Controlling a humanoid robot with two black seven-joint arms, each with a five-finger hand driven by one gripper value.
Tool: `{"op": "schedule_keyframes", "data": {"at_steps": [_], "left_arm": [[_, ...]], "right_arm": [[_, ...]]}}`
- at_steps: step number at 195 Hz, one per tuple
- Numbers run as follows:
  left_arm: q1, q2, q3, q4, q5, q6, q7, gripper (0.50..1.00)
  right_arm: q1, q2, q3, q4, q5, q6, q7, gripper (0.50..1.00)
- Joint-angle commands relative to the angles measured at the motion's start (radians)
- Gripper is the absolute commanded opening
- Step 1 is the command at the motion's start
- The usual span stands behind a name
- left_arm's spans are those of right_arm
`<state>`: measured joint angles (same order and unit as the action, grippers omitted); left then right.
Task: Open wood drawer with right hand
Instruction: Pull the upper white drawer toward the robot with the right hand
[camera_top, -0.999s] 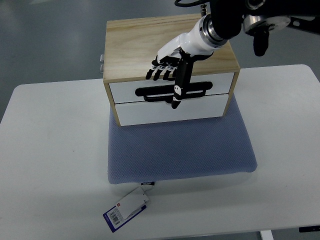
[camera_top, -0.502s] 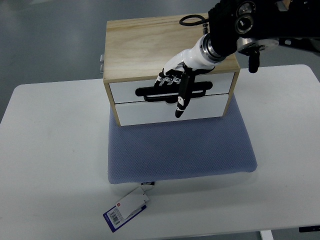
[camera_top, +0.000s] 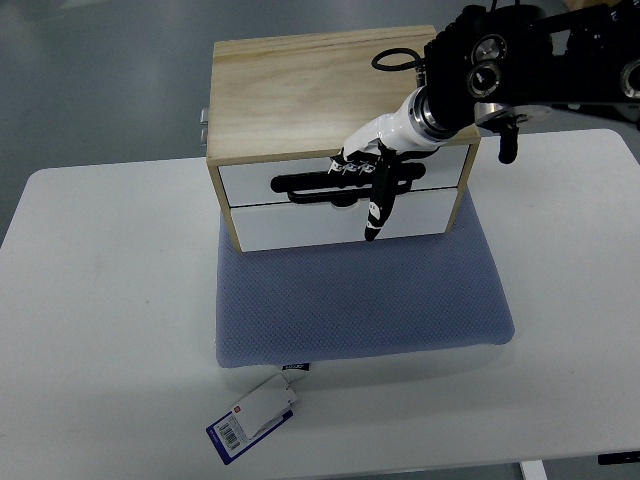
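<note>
Drawer grab underway, nothing pulled yet.
Wood drawer (camera_top: 340, 185) sits flush in box (camera_top: 300, 80) at far edge of blue pad (camera_top: 360, 295) on table (camera_top: 110, 300); right hand (camera_top: 368, 168) curls fingers on black handle (camera_top: 300, 185), thumb pointing down. Pull still to do.

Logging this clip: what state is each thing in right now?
Upper drawer: closed, flush with the cabinet front.
Lower drawer: closed.
Cabinet: upright, its front edge on the pad.
Handle: black, with the fingers curled at it.
Right hand: at the handle, thumb pointing down over the lower drawer.
Pad: flat on the table.
Tag: lying flat on the table.
</note>
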<state>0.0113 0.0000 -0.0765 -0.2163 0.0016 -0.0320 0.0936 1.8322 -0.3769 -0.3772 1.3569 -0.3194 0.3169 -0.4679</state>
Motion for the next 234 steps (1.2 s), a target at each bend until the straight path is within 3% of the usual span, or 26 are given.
{"op": "schedule_keyframes", "data": {"at_steps": [1, 112, 145, 234], "left_arm": [[-0.001, 0.000, 0.000, 0.000, 0.000, 0.000, 0.000, 1.000], [0.001, 0.000, 0.000, 0.003, 0.000, 0.000, 0.000, 1.000], [0.001, 0.000, 0.000, 0.005, 0.000, 0.001, 0.000, 1.000], [0.001, 0.000, -0.002, 0.008, 0.000, 0.001, 0.000, 1.000]], "right_arm": [[-0.017, 0.004, -0.003, -0.010, -0.009, -0.007, 0.000, 0.936], [-0.054, 0.007, -0.002, -0.018, -0.018, 0.019, 0.000, 0.940], [-0.047, -0.002, 0.007, -0.007, -0.010, 0.088, 0.002, 0.940], [-0.021, -0.039, 0.014, 0.053, 0.002, 0.191, 0.012, 0.940]]}}
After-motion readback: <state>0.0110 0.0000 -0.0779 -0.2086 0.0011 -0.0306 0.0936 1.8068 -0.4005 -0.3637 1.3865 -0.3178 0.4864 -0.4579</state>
